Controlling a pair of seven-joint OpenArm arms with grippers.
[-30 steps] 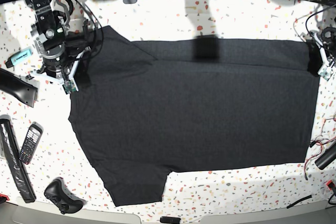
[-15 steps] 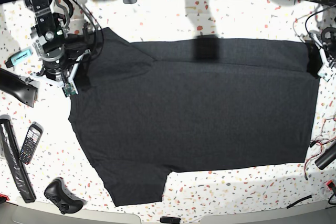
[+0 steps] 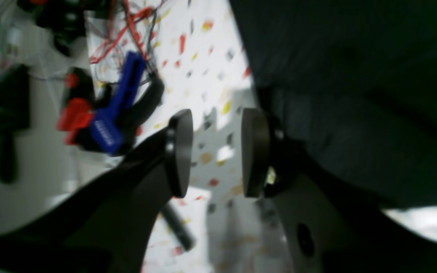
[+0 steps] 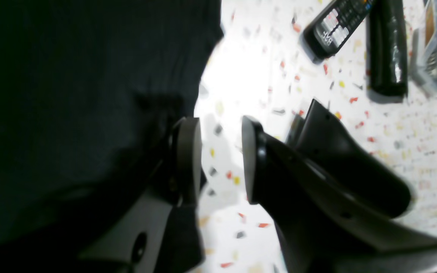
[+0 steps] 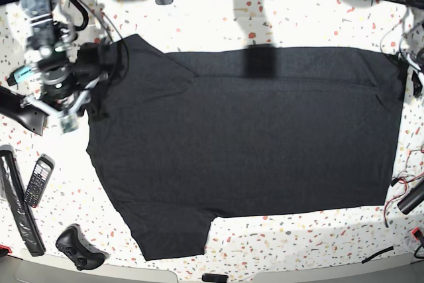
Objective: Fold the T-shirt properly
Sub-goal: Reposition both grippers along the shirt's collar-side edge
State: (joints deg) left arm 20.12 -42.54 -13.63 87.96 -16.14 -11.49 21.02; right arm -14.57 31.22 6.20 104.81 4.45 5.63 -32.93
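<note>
The black T-shirt (image 5: 245, 144) lies spread flat across the speckled table (image 5: 212, 18), plain side up, with a folded strip along its far edge. My right gripper (image 4: 218, 159) is open at the shirt's left edge (image 4: 89, 94). One pad is over the cloth, the other is over bare table, and nothing is between them. In the base view this gripper (image 5: 93, 107) sits beside the upper-left sleeve. My left gripper (image 3: 217, 151) is open too, over bare table just off the shirt's right edge (image 3: 355, 94). In the base view it is almost off the right side.
Left of the shirt lie a remote (image 5: 38, 181), a long black bar (image 5: 16, 207), a game controller (image 5: 79, 248), a black handle (image 5: 23, 114) and a teal marker (image 5: 23, 72). Red wires (image 5: 404, 190) and a blue-red tool (image 3: 108, 117) lie at the right.
Both grippers have opened and let go of the shirt's edges. The right arm has drawn away to the left. The left arm has pulled back toward the right edge of the base view.
</note>
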